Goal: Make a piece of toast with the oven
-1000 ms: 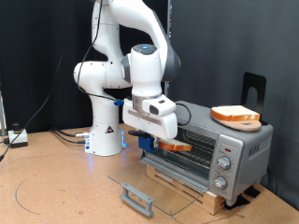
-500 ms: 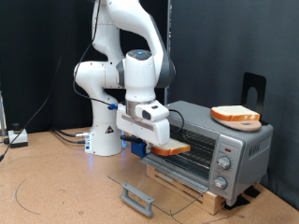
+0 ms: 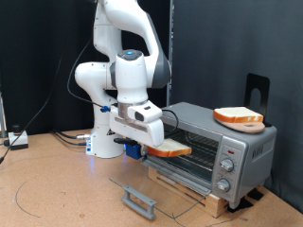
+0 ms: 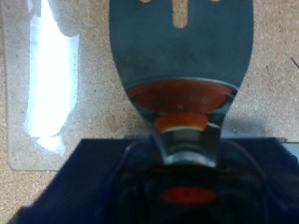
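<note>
My gripper is shut on the blue handle of a metal spatula. It hangs in front of the oven, at the exterior view's left of its opening. A slice of bread lies off the spatula blade, just outside the oven mouth and above the open door. The oven's glass door is folded down flat, with its grey bar handle nearest the camera. In the wrist view the blade's slots show orange-brown, and the glass door glares below it.
A peach-coloured plate with a second slice of bread sits on top of the oven. The oven's knobs are on its right panel. The robot base stands behind. Cables lie at the exterior view's left.
The arm has swung towards the exterior view's left, drawing the spatula back from the oven opening.
</note>
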Controlling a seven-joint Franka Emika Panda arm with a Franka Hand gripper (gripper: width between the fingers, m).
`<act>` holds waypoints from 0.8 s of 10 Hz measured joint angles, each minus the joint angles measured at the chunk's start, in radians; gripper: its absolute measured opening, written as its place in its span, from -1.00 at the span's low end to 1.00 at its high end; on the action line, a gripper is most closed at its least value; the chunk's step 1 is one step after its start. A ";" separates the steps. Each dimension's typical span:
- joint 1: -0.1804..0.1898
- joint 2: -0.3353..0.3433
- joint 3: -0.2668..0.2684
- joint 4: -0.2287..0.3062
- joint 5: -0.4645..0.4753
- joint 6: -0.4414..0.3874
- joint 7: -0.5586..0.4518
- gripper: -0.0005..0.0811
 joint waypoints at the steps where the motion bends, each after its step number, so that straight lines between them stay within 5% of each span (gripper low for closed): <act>1: 0.000 -0.010 -0.008 0.003 0.020 -0.024 -0.026 -0.02; 8: 0.028 -0.055 0.041 0.004 0.061 -0.109 0.027 -0.02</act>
